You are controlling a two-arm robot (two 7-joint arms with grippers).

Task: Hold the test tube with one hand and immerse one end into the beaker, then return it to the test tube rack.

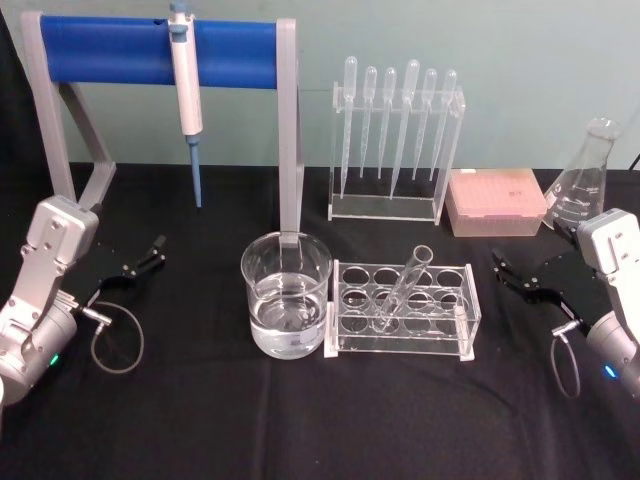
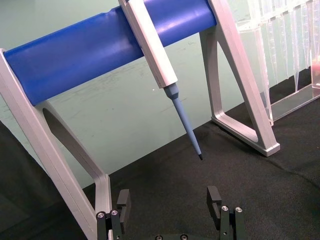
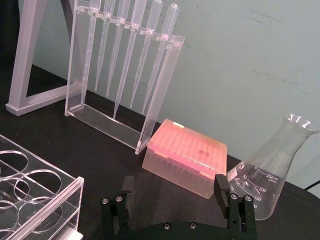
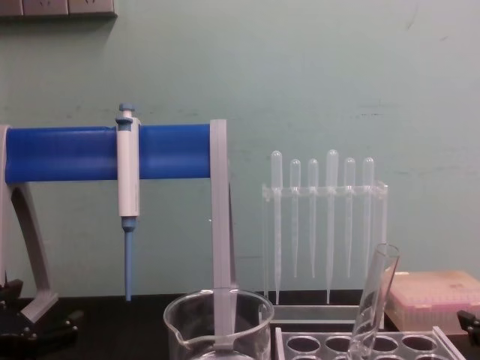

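Pale green wall runs behind a bench point(image 1: 200, 430) draped in black cloth, and everything stands on that cloth. Near the middle of the bench sits a wide clear glass beaker point(image 1: 286, 295) with a pouring spout, partly filled with clear liquid. Just beside it, on the side toward the right edge, is a clear acrylic test tube rack point(image 1: 455, 335) with round holes in two rows. I cannot tell whether the two touch. A long clear glass test tube point(image 1: 405, 285) with a rounded bottom stands in a hole in the left half of that rack. It is tilted, with its open rim leaning toward the back right and rising well above the rack top. Nothing grips it.

The left gripper point(image 1: 155, 253), black and two-fingered on a silver wrist, hangs low near the left edge of the bench. Its fingers are spread wide with nothing between them. The right gripper point(image 1: 500, 270), of the same make, hangs low near the right edge, well apart from the rack. It too is spread wide and empty.

Toward the back left corner stands a grey frame carrying a thick blue bar point(image 1: 120, 50). A white pipettor with a blue tip point(image 1: 186, 80) hangs from the bar, tip down. The frame's right leg comes down just behind the beaker. Along the back edge stands a clear acrylic holder point(image 1: 385, 205) with six thin plastic bulb pipettes. Next along is a translucent pink tip box point(image 1: 495, 200). A clear glass conical flask point(image 1: 585, 180) stands at the back right corner.
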